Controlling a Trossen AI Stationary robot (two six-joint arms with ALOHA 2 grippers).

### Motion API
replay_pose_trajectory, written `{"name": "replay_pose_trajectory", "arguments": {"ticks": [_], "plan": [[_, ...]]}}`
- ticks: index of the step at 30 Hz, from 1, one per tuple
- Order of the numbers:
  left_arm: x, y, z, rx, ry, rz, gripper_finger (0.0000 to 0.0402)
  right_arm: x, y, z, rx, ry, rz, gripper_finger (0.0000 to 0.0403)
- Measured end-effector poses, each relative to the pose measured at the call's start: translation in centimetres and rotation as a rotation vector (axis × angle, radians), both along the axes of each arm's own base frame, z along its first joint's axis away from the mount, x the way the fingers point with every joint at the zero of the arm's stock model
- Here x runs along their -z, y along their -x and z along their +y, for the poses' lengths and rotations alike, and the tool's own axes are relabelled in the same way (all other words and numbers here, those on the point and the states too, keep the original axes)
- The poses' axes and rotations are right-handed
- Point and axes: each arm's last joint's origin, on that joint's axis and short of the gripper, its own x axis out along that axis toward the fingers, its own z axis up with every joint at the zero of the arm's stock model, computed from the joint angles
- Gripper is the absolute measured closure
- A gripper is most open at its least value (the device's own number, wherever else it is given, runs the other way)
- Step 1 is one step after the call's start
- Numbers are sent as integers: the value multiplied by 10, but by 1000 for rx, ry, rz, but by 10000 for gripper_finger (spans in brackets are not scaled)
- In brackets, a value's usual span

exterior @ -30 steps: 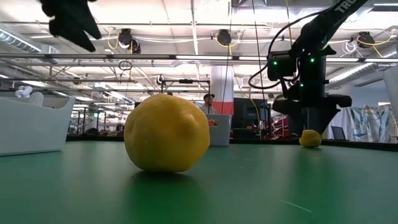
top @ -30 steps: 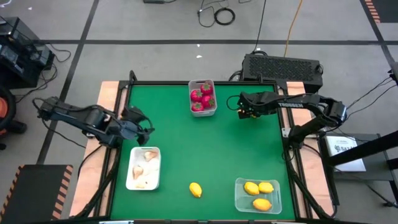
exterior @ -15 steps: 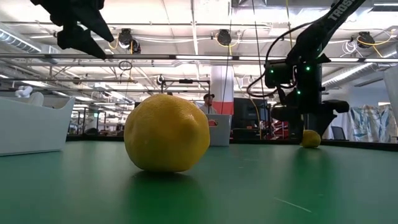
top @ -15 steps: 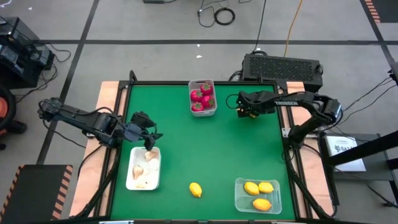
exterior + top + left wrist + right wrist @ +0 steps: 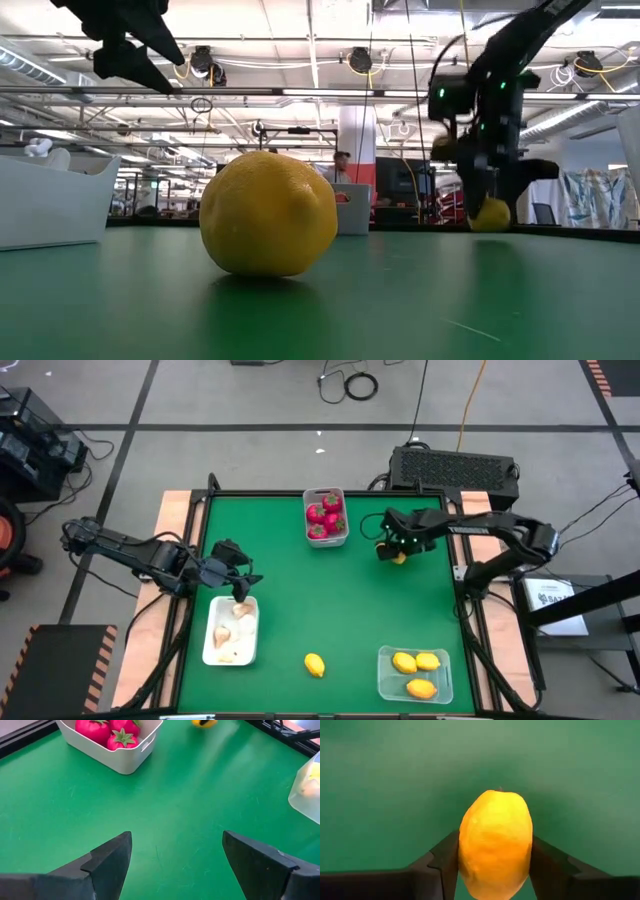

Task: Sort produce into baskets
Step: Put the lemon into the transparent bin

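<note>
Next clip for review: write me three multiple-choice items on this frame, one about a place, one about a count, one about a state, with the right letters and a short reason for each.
1. Where does the loose lemon lie?
A. On the green mat between the white tray and the clear tub
B. Inside the grey-white bin
C. On the floor

2. How many lemons lie in the clear tub?
A. One
B. Three
C. Five

3. What is the right gripper doing?
A. Hanging empty
B. Holding a garlic bulb
C. Gripping a lemon

Answers: 1 A, the high view shows it on the mat between them. 2 B, three yellow pieces sit inside. 3 C, the right wrist view shows the jaws on both sides of the lemon.
</note>
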Motion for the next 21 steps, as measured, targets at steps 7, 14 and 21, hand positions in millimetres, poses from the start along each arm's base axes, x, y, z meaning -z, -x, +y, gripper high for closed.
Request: {"name": "replay_pose_trajectory", "arguments": {"ticks": [7, 14, 21], "plan": [[-1, -2, 0, 28, -43, -10, 84, -36, -6, 52, -76, -69, -206, 216], [0, -8, 1, 38, -178, 11, 84, -66, -14, 125, -98, -197, -453, 217], [8, -22, 11, 77, -293, 106, 84, -86, -20, 203, -109, -425, -540, 218]]}}
